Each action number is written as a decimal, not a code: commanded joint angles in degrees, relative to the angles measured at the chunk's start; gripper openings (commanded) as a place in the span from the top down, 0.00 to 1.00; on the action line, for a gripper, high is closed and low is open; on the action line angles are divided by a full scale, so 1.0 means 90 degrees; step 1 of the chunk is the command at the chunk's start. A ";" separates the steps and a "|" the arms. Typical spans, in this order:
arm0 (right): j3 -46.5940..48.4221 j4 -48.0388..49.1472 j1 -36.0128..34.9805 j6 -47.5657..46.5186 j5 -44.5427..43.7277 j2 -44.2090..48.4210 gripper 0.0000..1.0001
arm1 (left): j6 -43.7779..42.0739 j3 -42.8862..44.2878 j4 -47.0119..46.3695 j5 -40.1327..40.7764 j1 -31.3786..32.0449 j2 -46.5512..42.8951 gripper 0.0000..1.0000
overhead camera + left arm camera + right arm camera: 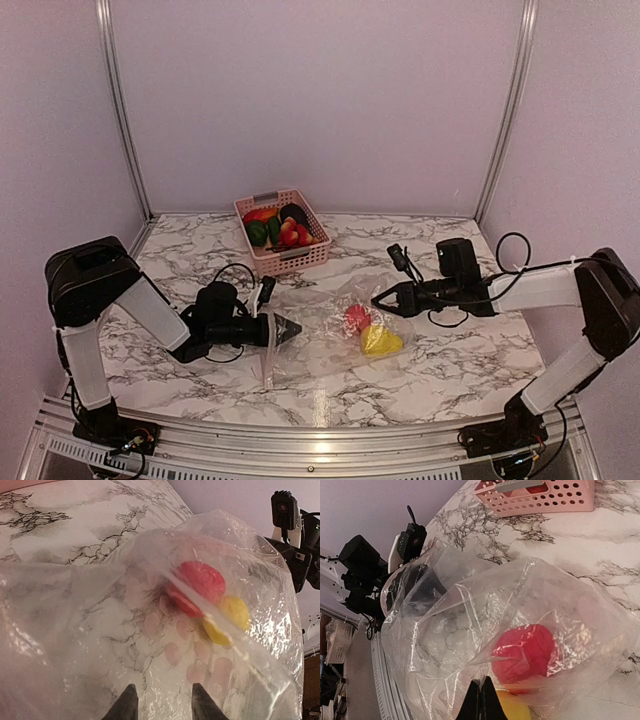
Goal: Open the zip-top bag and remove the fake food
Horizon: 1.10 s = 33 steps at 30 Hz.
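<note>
Left gripper point(288, 328) is reaching into the open mouth of the zip-top bag point(320, 352). Its two fingers are standing apart, and the clear plastic is lying around them. At the opposite end of the bag, the right gripper point(383, 299) is pinching a fold of the plastic, with its fingertips pressed together on it.

Under the bag, the marble table point(450, 370) is carrying everything. The bag itself is lying crumpled and a little puffed up between the two grippers, with its mouth turned toward the left one.

Beyond the far side of the bag, and apart from it, the pink basket point(300, 258) is standing near the back wall. It is holding a dark eggplant point(293, 212), a green oval fruit point(258, 234) and some small red balls point(297, 236).

Inside the bag, at the end which the right gripper is holding, two pieces are lying and touching each other. The yellow lumpy fruit point(381, 341) is resting on the near side, and the pinkish-red round fruit point(357, 317) is sitting just behind it.
</note>
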<state>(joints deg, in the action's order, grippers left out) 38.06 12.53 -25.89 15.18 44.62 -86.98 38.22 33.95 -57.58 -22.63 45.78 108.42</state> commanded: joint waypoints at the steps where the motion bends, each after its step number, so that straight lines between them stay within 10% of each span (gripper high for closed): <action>1: 0.0433 -0.0033 -0.0192 0.0190 0.0141 0.0300 1.00 | 0.0428 0.0084 -0.1148 -0.0200 0.0030 0.0486 0.60; 12: 0.0649 -0.0326 -0.0518 0.0035 -0.0259 0.0065 1.00 | 0.0723 0.0033 -0.2011 -0.0444 0.0059 0.0927 0.40; 33: 0.0305 0.0404 -0.0590 0.0225 -0.0232 -0.0952 1.00 | -0.0124 0.0874 0.0080 -0.0226 0.0329 0.0844 0.22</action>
<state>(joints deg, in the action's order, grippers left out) 40.88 13.47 -30.13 16.43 41.95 -93.10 38.13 40.58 -60.80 -24.97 48.10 116.05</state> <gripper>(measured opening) 0.002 0.773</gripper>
